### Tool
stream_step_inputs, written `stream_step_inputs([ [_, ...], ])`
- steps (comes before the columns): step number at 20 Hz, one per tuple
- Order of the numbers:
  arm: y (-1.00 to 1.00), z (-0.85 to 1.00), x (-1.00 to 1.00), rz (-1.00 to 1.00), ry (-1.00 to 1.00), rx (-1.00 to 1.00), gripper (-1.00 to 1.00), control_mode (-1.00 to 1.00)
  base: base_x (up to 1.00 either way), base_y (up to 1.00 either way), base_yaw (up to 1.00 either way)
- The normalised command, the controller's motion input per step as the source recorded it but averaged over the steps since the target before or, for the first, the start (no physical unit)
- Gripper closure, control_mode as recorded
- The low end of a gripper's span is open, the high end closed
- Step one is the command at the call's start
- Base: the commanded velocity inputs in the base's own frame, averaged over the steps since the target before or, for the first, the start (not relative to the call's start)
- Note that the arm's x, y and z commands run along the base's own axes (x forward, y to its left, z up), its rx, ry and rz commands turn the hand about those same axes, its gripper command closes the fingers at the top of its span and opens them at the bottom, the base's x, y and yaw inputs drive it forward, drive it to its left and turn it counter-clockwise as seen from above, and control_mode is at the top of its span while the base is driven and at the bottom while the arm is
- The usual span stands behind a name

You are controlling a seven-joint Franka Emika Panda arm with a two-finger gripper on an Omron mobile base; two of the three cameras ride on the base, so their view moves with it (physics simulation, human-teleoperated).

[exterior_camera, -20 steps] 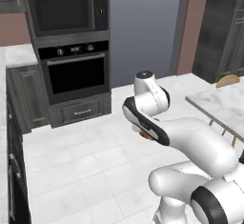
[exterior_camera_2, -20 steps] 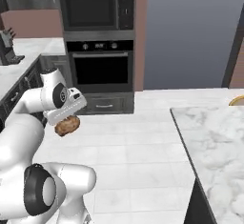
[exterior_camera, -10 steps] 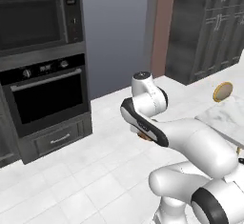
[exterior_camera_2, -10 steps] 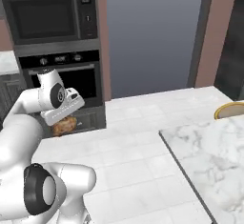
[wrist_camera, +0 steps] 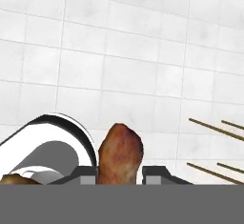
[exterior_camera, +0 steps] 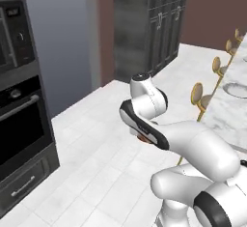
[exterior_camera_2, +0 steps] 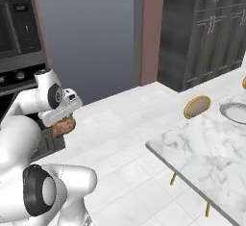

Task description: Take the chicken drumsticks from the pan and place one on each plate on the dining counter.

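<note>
Risk: the drumstick [wrist_camera: 120, 152] could slip and fall to the tiled floor [wrist_camera: 119, 66] if the base turns sharply, since only its lower end is pinched. Pincer [exterior_camera_2: 61, 122] is closed on it, carried tucked against the arm, above the floor. Meat projects beyond the fingertips. Marble tabletop [exterior_camera_2: 202, 148] and plate [exterior_camera_2: 235, 112] lie well apart, to the right.

A golden-brown chicken drumstick [wrist_camera: 120, 152] sits clamped between the gripper [wrist_camera: 119, 176] fingers, carried above the white tiled floor. The dining counter [exterior_camera_2: 204, 150], white marble with grey veins, lies to the right, bearing a white plate [exterior_camera_2: 234, 111] toward its near end.
</note>
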Motion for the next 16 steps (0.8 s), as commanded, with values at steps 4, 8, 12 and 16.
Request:
stream_step_inputs([
  [4,0.0,0.0,0.0,0.0,0.0,0.0,1.0,1.0,0.75,0.32,-0.62],
  [8,0.0,0.0,0.0,0.0,0.0,0.0,1.0,1.0,0.87,0.49,-0.55],
  [12,0.0,0.0,0.0,0.0,0.0,0.0,1.0,1.0,0.83,0.5,-0.59],
  [16,0.0,0.0,0.0,0.0,0.0,0.0,1.0,1.0,0.76,0.49,-0.67],
])
